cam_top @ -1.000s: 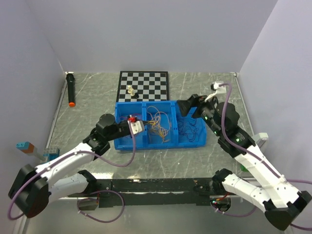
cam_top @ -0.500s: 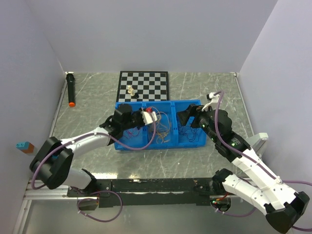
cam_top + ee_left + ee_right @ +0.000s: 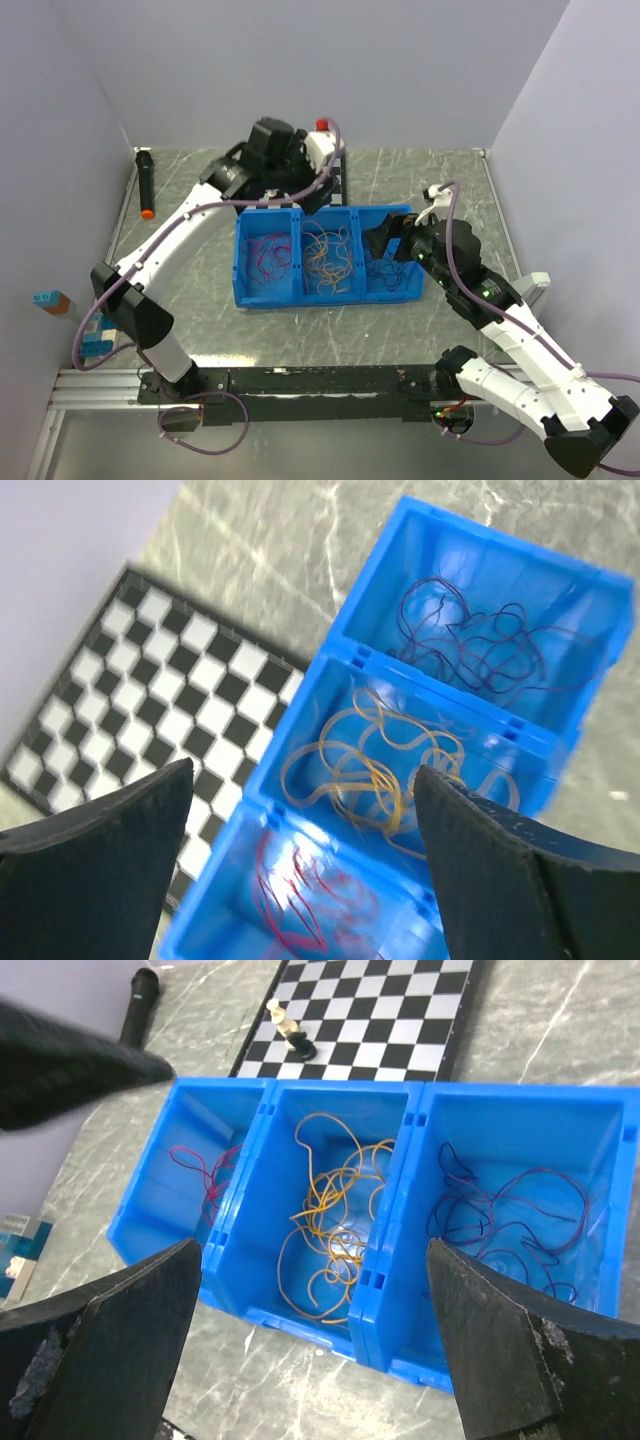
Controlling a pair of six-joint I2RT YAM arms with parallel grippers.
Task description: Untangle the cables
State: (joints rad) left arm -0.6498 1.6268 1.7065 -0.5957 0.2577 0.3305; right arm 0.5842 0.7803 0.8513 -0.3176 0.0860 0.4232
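Chessboard [image 3: 390, 1020] behind blue bin [image 3: 330, 299]; marker [image 3: 145, 185] far left.

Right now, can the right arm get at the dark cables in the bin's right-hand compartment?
Probably yes. The right gripper hangs open just above that end of the blue bin, the dark cables lie uncovered in the open-topped compartment, and the left arm is up over the chessboard.

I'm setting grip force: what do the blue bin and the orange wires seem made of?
The blue bin looks like moulded plastic, glossy: light glints off its smooth walls. The orange wires look like thin flexible strands, perhaps plastic-coated; they lie in loose curls.
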